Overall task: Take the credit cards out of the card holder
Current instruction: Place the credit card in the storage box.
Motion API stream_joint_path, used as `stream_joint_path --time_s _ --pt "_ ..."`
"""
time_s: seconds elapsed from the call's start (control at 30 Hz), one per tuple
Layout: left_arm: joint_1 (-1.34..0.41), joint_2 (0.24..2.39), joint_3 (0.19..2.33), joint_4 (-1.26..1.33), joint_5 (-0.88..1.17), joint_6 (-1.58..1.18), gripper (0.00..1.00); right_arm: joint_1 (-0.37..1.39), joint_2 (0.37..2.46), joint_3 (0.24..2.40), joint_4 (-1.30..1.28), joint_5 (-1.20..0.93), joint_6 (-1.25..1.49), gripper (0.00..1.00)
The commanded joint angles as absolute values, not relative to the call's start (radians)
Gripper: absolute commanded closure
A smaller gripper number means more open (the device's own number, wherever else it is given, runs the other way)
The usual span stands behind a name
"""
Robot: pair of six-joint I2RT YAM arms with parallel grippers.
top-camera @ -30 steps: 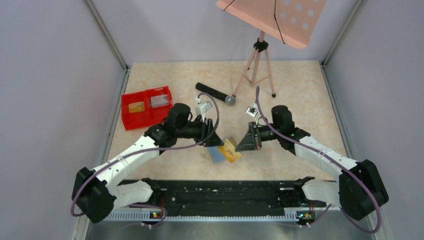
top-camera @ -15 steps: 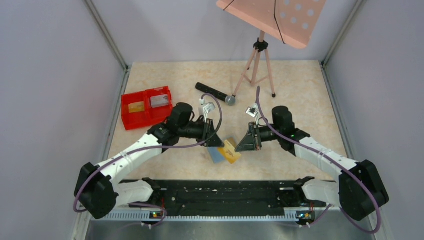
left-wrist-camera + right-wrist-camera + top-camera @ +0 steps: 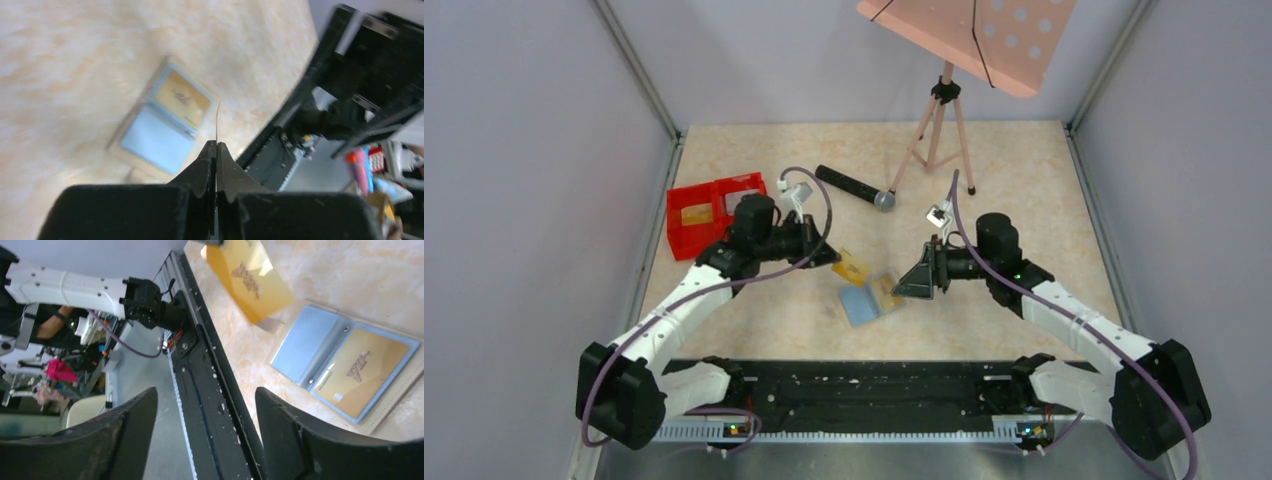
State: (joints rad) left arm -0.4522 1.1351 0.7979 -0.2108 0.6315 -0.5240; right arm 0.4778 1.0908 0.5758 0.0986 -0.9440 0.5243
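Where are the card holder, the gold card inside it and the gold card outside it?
card holder (image 3: 306, 351): right wrist view, empty blue panel.
gold card inside it (image 3: 367, 371): right wrist view, middle of its face.
gold card outside it (image 3: 250, 280): right wrist view, middle of its face.

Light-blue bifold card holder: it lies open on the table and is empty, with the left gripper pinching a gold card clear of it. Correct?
Not empty: the right wrist view shows a thin gold-yellow card in one panel of the light-blue bifold card holder. The rest holds: the left gripper is shut on a second gold-yellow card, clear of the holder.
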Motion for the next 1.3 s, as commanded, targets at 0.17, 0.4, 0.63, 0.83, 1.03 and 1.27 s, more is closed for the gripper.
stream_joint_path --time_s 0.17,0.4,0.63,0.83,1.03,1.27 --pt "-0.148 1.190 1.068 -0.453 0.325 -0.329 1.00 0.484 0.984 0.599 0.068 -0.814 0.523 0.06" --pt "0.009 1.284 1.205 -0.508 0.118 -0.266 1.00 0.484 0.956 0.556 0.091 -0.787 0.557 0.03" --pt "0.141 1.330 1.238 -0.501 0.065 -0.247 1.00 0.483 0.954 0.537 0.123 -0.814 0.580 0.03" --pt "0.203 1.381 1.293 -0.514 -0.088 -0.179 1.00 0.483 0.930 0.511 0.149 -0.811 0.593 0.03" --pt "0.255 1.461 1.331 -0.495 -0.029 -0.147 1.00 0.484 0.923 0.504 0.145 -0.816 0.582 0.03" --pt "0.305 1.514 1.328 -0.456 0.063 -0.118 1.00 0.483 0.924 0.508 0.140 -0.813 0.566 0.03"
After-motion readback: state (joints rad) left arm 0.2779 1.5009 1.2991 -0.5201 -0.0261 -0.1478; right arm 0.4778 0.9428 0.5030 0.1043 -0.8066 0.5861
